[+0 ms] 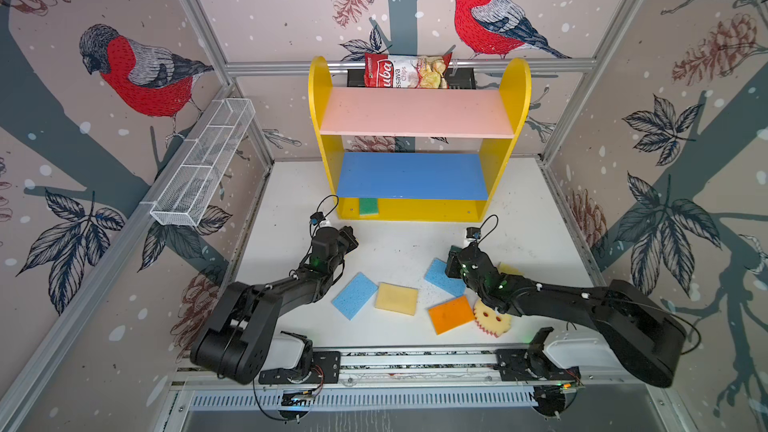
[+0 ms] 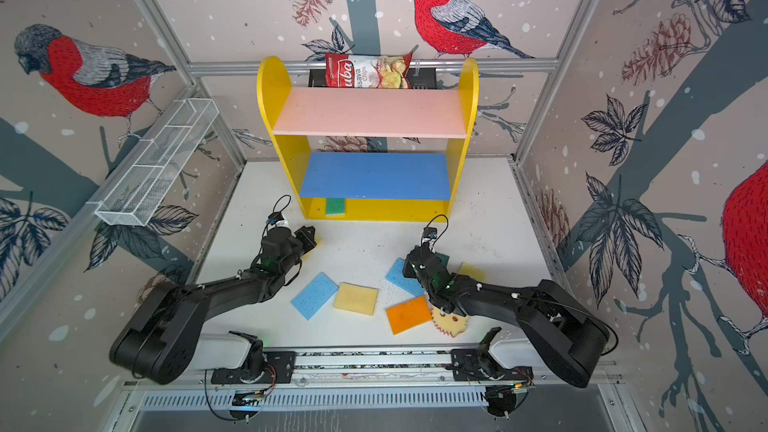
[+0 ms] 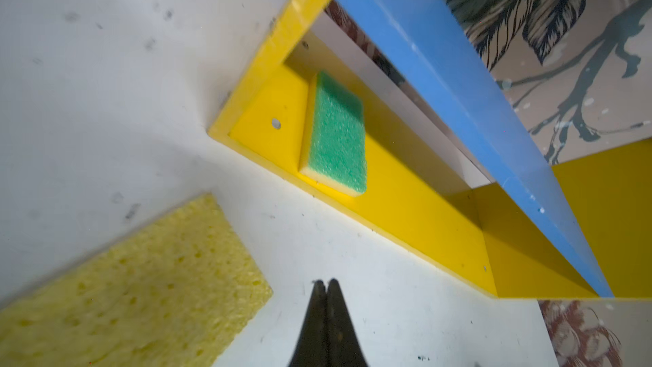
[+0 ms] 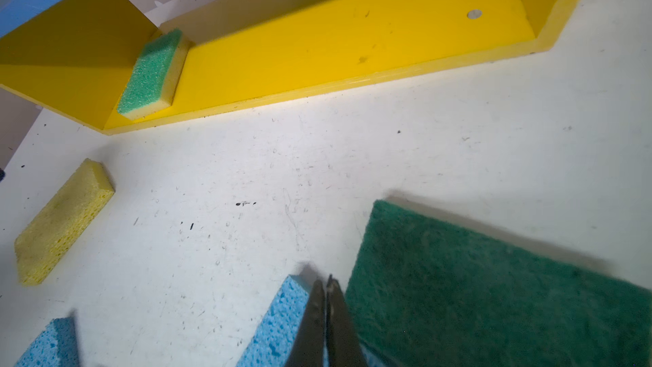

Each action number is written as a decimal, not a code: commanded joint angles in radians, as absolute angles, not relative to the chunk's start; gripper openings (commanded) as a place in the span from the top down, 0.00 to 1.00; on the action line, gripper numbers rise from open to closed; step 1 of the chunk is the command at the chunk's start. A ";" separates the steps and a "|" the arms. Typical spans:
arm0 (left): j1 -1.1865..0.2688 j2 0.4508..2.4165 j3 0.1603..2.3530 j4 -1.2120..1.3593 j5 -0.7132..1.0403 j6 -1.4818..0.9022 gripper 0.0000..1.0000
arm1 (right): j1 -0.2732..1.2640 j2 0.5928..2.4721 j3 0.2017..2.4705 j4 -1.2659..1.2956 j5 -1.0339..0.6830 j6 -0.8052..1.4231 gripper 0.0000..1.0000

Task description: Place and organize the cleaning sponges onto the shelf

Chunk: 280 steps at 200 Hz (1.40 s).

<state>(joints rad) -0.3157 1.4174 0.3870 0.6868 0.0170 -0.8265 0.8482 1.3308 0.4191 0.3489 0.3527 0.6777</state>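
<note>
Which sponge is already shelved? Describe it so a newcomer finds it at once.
Start at the tall yellow-sided shelf and drop to its lowest yellow board. At that board's left end in both top views lies the green-topped sponge. It alone sits on the shelf, while the other sponges in view lie on the white table.

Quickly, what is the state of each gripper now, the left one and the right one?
Left gripper: shut, holding nothing.
Right gripper: shut, holding nothing.

A chips bag (image 1: 406, 71) sits in a black basket (image 1: 461, 76); a white mesh basket (image 1: 203, 164) hangs left.
</note>
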 commanded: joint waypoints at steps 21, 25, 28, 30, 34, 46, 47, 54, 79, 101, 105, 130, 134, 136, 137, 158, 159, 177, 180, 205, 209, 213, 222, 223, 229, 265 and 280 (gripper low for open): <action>-0.321 1.588 0.504 0.848 0.163 -0.861 1.00 | 0.853 1.357 0.448 0.412 0.336 0.675 0.93; -0.322 1.604 0.514 0.850 0.161 -0.865 1.00 | 0.854 1.359 0.448 0.413 0.337 0.677 0.93; -0.323 1.615 0.519 0.853 0.159 -0.870 1.00 | 0.854 1.359 0.449 0.413 0.338 0.677 0.93; -0.323 1.621 0.523 0.854 0.156 -0.872 1.00 | 0.854 1.359 0.449 0.413 0.339 0.677 0.93; -0.323 1.634 0.528 0.860 0.152 -0.880 1.00 | 0.854 1.361 0.449 0.410 0.340 0.678 0.93; -0.323 1.670 0.539 0.882 0.141 -0.896 1.00 | 0.854 1.362 0.449 0.403 0.344 0.681 0.93; -0.323 1.671 0.540 0.882 0.139 -0.897 1.00 | 0.854 1.361 0.449 0.403 0.344 0.681 0.93; -0.322 1.691 0.550 0.878 0.127 -0.901 1.00 | 0.854 1.361 0.445 0.402 0.345 0.681 0.93; -0.323 1.761 0.570 0.894 0.093 -0.922 1.00 | 0.851 1.371 0.441 0.397 0.351 0.683 0.93; -0.321 1.820 0.576 0.945 0.086 -0.950 1.00 | 0.849 1.384 0.450 0.394 0.347 0.679 0.93; -0.323 1.830 0.576 0.958 0.085 -0.953 1.00 | 0.849 1.386 0.452 0.394 0.347 0.677 0.93; -0.320 1.871 0.577 1.012 0.064 -0.978 1.00 | 0.846 1.399 0.467 0.396 0.345 0.675 0.93; -0.320 1.876 0.575 1.022 0.062 -0.979 1.00 | 0.847 1.403 0.468 0.397 0.345 0.674 0.93; -0.321 1.878 0.575 1.026 0.060 -0.980 1.00 | 0.847 1.403 0.469 0.397 0.345 0.673 0.93; -0.321 1.879 0.575 1.028 0.058 -0.980 1.00 | 0.847 1.404 0.469 0.397 0.344 0.673 0.93; -0.316 1.892 0.574 1.042 0.031 -0.993 1.00 | 0.844 1.420 0.474 0.403 0.339 0.670 0.94; -0.315 1.892 0.574 1.043 0.028 -0.994 1.00 | 0.844 1.420 0.474 0.403 0.339 0.670 0.94; -0.313 1.897 0.572 1.056 0.001 -0.993 1.00 | 0.841 1.432 0.474 0.404 0.334 0.671 0.94; -0.313 1.898 0.573 1.057 -0.004 -0.991 1.00 | 0.841 1.434 0.474 0.405 0.334 0.672 0.94; -0.313 1.922 0.592 1.043 -0.040 -1.004 1.00 | 0.836 1.451 0.471 0.417 0.328 0.675 0.94; -0.313 1.927 0.593 1.044 -0.044 -1.008 1.00 | 0.836 1.454 0.471 0.417 0.327 0.675 0.94; -0.313 1.931 0.593 1.045 -0.051 -1.013 1.00 | 0.835 1.455 0.471 0.419 0.325 0.675 0.94; -0.314 1.943 0.593 1.056 -0.063 -1.021 1.00 | 0.834 1.460 0.471 0.420 0.324 0.675 0.94; -0.313 1.944 0.593 1.057 -0.064 -1.022 1.00 | 0.834 1.461 0.471 0.421 0.324 0.675 0.94; -0.313 1.950 0.594 1.059 -0.074 -1.029 1.00 | 0.834 1.463 0.470 0.420 0.323 0.675 0.94; -0.313 1.990 0.610 1.075 -0.096 -1.041 1.00 | 0.827 1.471 0.462 0.424 0.322 0.675 0.94; -0.313 2.007 0.617 1.082 -0.098 -1.042 1.00 | 0.824 1.475 0.461 0.425 0.322 0.675 0.94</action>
